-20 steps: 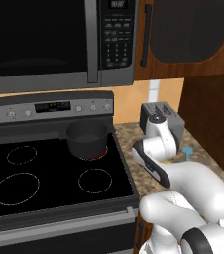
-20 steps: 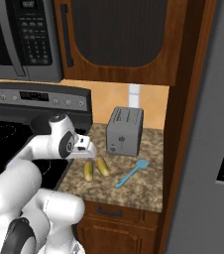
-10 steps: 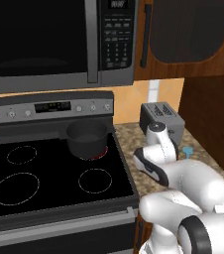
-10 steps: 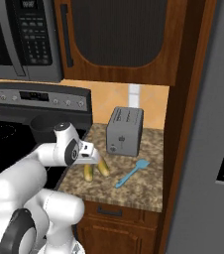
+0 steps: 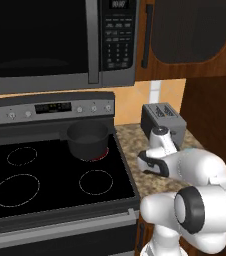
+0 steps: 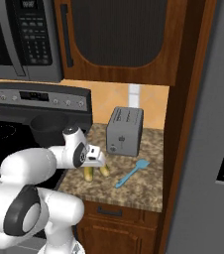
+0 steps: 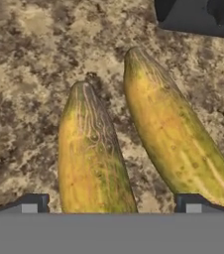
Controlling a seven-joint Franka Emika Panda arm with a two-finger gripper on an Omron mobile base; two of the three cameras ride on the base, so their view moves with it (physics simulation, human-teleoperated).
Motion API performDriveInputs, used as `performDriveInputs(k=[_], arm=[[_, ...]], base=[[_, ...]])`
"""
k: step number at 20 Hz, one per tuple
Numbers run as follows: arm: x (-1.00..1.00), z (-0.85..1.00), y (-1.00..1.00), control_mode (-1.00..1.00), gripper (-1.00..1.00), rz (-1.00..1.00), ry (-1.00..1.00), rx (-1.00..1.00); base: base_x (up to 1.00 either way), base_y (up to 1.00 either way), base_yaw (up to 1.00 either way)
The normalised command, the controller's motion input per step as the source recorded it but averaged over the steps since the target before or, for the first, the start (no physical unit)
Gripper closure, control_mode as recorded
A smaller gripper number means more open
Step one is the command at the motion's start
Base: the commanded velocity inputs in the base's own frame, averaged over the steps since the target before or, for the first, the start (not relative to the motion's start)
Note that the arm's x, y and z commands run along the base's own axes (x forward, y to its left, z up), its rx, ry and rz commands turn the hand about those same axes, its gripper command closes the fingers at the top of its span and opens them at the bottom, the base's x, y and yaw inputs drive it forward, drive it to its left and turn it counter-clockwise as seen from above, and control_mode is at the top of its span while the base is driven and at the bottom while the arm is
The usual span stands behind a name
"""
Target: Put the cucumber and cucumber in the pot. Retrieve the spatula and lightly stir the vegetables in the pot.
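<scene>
Hand [image 6: 95, 163] hangs low over the speckled brown worktop [image 6: 139, 186], its fingers spread wide and gripping nothing. In the hand view the two dark fingertips [image 7: 30, 204] stand apart at the bottom, with the left cucumber [image 7: 91, 158] between them and the right cucumber [image 7: 171, 134] running toward the right-hand tip; whether either tip touches a cucumber cannot be told.

Small white markings show on the microwave keypad [image 5: 119, 45] and the stove's control panel [image 5: 52, 107], too small to read.

Both cucumbers are stubby and yellow-green, darker green along the edges and at the tapered ends, with fine lengthwise streaks. They lie side by side on the worktop, close but apart, in front of the grey toaster [image 6: 125, 131]. From the right base view they peek out just under the hand. The spatula [image 6: 132, 173], light blue, lies flat on the worktop to their right. The pot [image 5: 87, 138], dark and round, sits on the stove's rear right burner.
</scene>
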Motion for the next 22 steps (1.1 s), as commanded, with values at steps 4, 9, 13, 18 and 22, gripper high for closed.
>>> performDriveInputs(k=[4, 9, 13, 18, 22], arm=[[0.00, -0.42, 0.00, -1.00, -1.00, 0.00, 0.00, 0.00], [0.00, -0.42, 0.00, -1.00, -1.00, 0.00, 0.01, 0.00], [-0.01, -0.17, 0.14, -1.00, 1.00, 0.00, 0.00, 0.00], [-0.38, 0.15, 0.20, -1.00, 1.00, 0.00, -0.09, 0.03], [-0.86, 0.92, 0.09, -1.00, 1.00, 0.00, -0.29, 0.11]], base=[[0.00, 0.00, 0.00], [0.00, 0.00, 0.00], [0.00, 0.00, 0.00], [0.00, 0.00, 0.00], [0.00, 0.00, 0.00]])
